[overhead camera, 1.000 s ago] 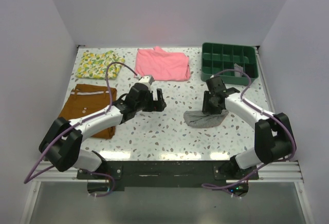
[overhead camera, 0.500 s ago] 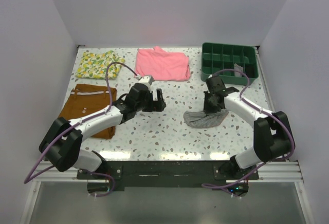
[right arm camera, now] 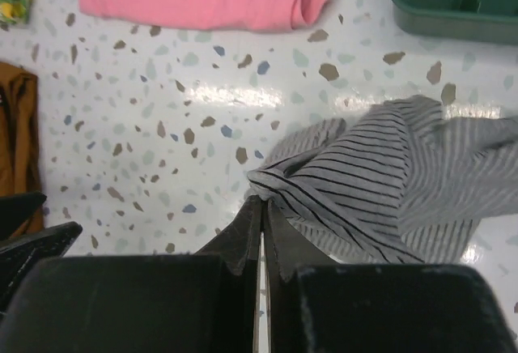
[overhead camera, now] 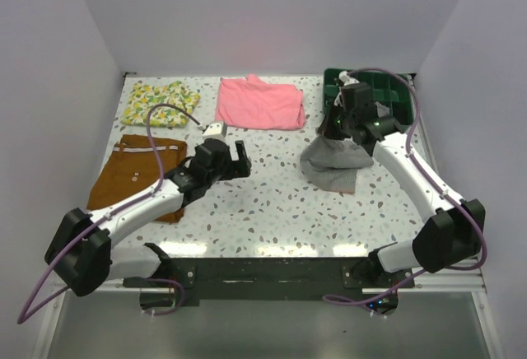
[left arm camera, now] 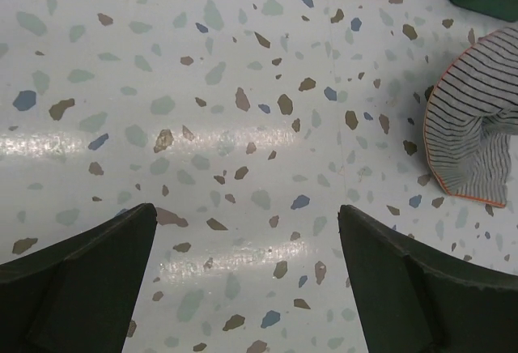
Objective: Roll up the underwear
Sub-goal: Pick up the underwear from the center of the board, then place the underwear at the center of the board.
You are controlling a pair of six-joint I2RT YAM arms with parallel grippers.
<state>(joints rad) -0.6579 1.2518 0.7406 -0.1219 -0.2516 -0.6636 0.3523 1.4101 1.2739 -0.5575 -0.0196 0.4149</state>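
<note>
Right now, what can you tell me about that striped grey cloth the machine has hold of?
The underwear is soft, knit-looking fabric, grey with fine dark stripes and a thin orange-red edging along one hem. It is crumpled, not rolled. The right claw is shut on one edge and holds that part up, while the rest sags in loose folds onto the speckled table, just in front of the green tray. Nothing else touches it.

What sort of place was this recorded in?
Probably a lab test cell for clothes handling: white walls enclose a speckled tabletop, two robot arms sit at its near edge, and a pink garment and green divided tray lie out.
</note>
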